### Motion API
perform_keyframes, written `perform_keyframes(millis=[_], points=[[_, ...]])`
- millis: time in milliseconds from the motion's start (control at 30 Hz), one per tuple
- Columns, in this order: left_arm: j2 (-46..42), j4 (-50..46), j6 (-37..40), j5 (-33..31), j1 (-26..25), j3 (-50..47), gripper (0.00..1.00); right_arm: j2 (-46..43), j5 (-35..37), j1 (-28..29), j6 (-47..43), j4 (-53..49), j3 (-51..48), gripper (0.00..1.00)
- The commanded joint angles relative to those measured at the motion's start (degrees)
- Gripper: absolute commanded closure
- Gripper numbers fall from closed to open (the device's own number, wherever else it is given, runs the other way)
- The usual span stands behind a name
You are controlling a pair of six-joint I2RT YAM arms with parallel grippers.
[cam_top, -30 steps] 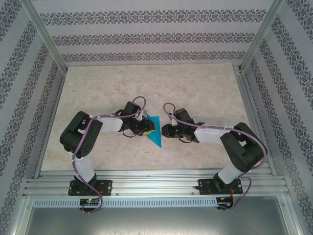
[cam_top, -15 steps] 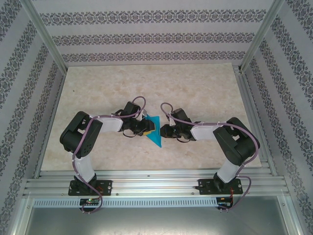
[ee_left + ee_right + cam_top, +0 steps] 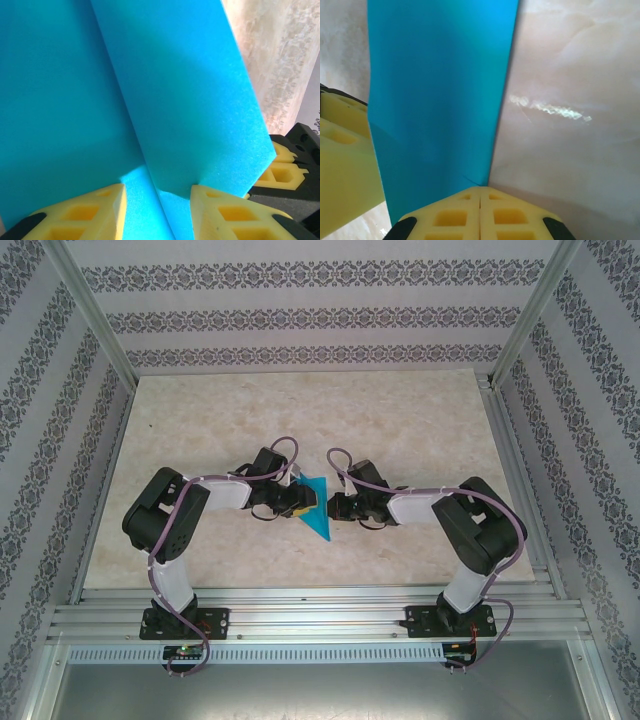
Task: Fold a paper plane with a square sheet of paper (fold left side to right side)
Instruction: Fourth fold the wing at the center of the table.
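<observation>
Paper first: the square sheet of paper point(image 3: 318, 508) lies around the middle of the worktop point(image 3: 300, 410), somewhat toward its near edge. It is part-folded, and its long axis runs from far edge to near edge, narrow tip pointing near. My left gripper point(image 3: 303, 503) reaches it from the left, jaws part open and straddling the crease; I cannot tell whether they press on the sheet. My right gripper point(image 3: 335, 508) meets it from the right, clenched. In its wrist view the sheet's corner runs into the closed fingertips, so I judge it pinched there. Both claws are equally near. I reckon the fold must travel left to right, square to that axis.
</observation>
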Motion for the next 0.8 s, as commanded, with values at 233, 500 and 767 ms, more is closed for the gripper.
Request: perform_keyframes(millis=[233, 500, 767], points=[[2.76, -2.76, 0.74, -4.30, -0.46, 0.13, 0.60, 1.81, -1.20, 0.61, 0.17, 1.92, 1.24, 0.94], [4.91, -4.59, -1.22, -6.21, -0.39, 2.05, 0.59, 0.37, -1.40, 0.34, 0.21, 2.26, 0.26, 0.92], [6.92, -6.32, -1.51, -7.07, -0.48, 3.25, 0.58, -2.02, -2.20, -0.81, 0.26, 2.90, -1.23, 0.90]])
